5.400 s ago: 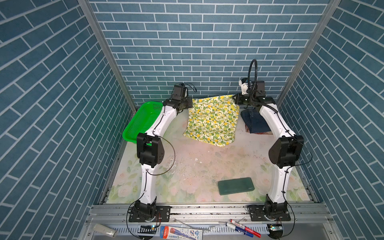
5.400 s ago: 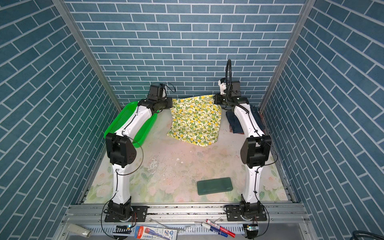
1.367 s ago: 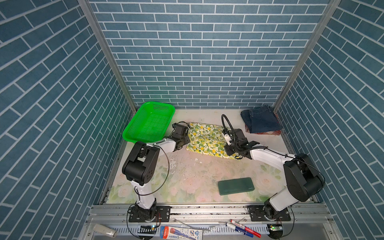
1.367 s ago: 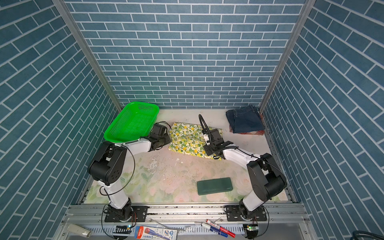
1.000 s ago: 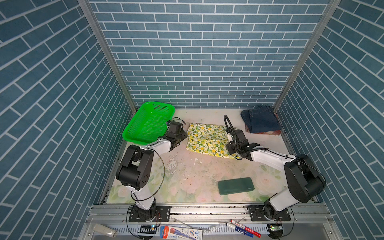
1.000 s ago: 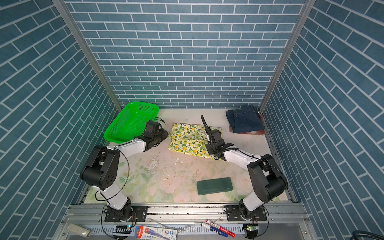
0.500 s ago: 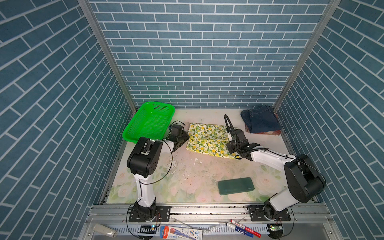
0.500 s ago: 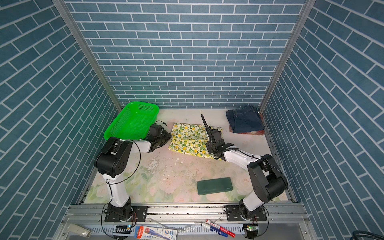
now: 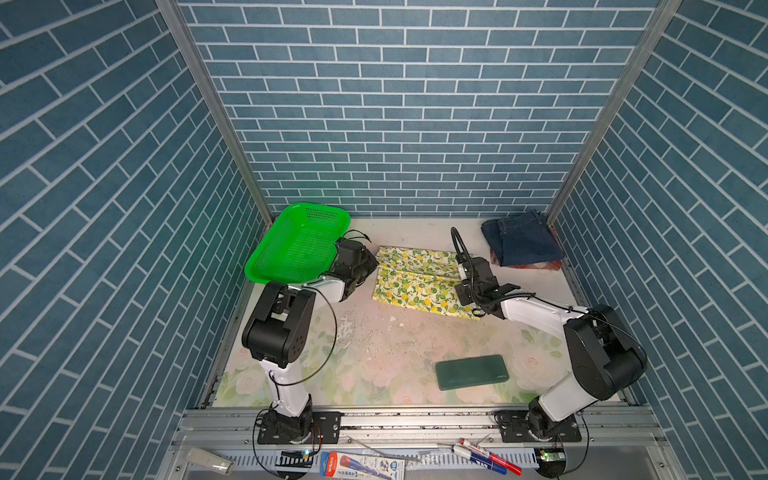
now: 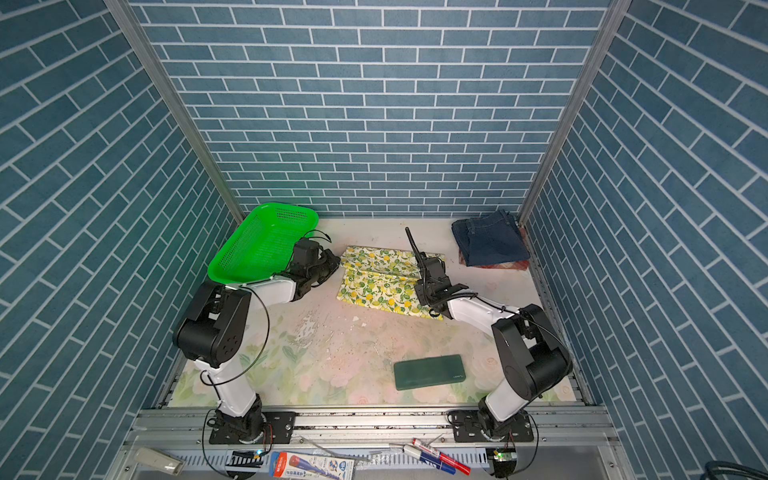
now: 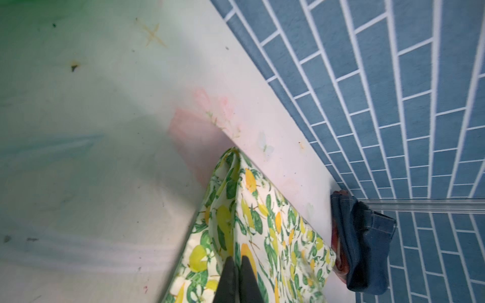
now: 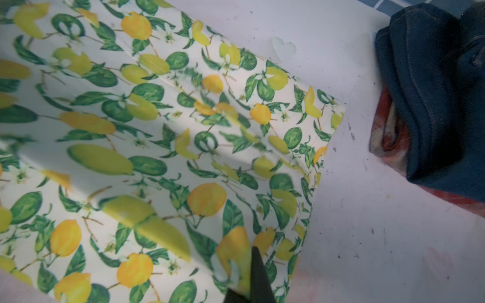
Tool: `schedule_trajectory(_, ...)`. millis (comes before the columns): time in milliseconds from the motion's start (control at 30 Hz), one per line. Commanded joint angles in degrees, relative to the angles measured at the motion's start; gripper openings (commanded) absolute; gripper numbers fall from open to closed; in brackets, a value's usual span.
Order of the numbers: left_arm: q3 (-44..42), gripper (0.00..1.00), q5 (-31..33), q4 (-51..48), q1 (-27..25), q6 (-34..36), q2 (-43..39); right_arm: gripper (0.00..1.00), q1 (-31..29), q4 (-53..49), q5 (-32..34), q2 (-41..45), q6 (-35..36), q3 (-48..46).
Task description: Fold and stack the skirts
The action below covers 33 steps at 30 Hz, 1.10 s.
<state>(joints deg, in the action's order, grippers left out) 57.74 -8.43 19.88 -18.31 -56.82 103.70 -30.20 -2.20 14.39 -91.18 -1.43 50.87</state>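
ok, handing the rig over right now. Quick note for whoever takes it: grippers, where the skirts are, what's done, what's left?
Left gripper: shut, pinching the left end of the cream lemon-and-leaf print cloth skirt.
Right gripper: shut on the same skirt, near its right end.
Skirts: the lemon one is mid-fold, its upper layer held up by both grippers, at the back middle of the table. The dark blue denim skirt sits folded on the rust-red and cream plaid skirt in the back right corner.
Done: two stacked, the third partly folded.
Left: probably one more fold, then onto the denim.
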Motion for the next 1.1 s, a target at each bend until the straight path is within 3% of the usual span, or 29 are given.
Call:
schedule_trajectory(0, -0.79, 0.0, 0.54, -2.57, -0.4, 1.77, -2.56, 0.0, 1.41, -2.43, 2.92, 0.19, 2.64, 4.28)
schedule_trajectory(400, -7.62, 0.0, 0.58, -4.22, -2.71, 2.88, -10.47, 0.0, 2.51, -9.17, 5.4, 5.87, 1.73, 3.93)
schedule_trajectory(700, -12.88, 0.0, 0.91, -2.67, -3.0, 3.26, -9.25, 0.0, 1.24, -13.05, 2.33, 7.91, -2.78, -0.72)
schedule_trajectory(733, -13.27, 0.0, 0.88, -2.49, -3.04, 3.25, -8.97, 0.1, 1.04, -13.58, 1.38, 8.37, -3.73, -1.25)
schedule_trajectory(800, -14.0, 0.0, 0.66, -1.73, -3.05, 3.18, -8.44, 0.41, 0.86, -14.66, -1.53, 9.86, -5.64, -2.1)
schedule_trajectory(867, -15.0, 0.0, 0.44, -0.53, -3.2, 2.71, -7.86, 0.58, 0.93, -16.35, -3.23, 11.76, -8.46, -2.44)
schedule_trajectory(933, -15.69, 0.0, 0.56, 0.27, -3.69, 2.59, -7.34, 0.66, 1.02, -18.7, -4.54, 13.04, -11.47, -2.23)
schedule_trajectory(1000, -16.59, 0.0, 0.6, 0.87, -3.96, 2.63, -7.02, 0.67, 1.01, -20.95, -5.52, 13.86, -14.96, -2.0)
schedule_trajectory(1067, -17.55, 0.09, 0.81, 1.56, -4.05, 2.59, -7.22, 0.67, 1.02, -22.35, -6.51, 14.59, -18.3, -2.34)
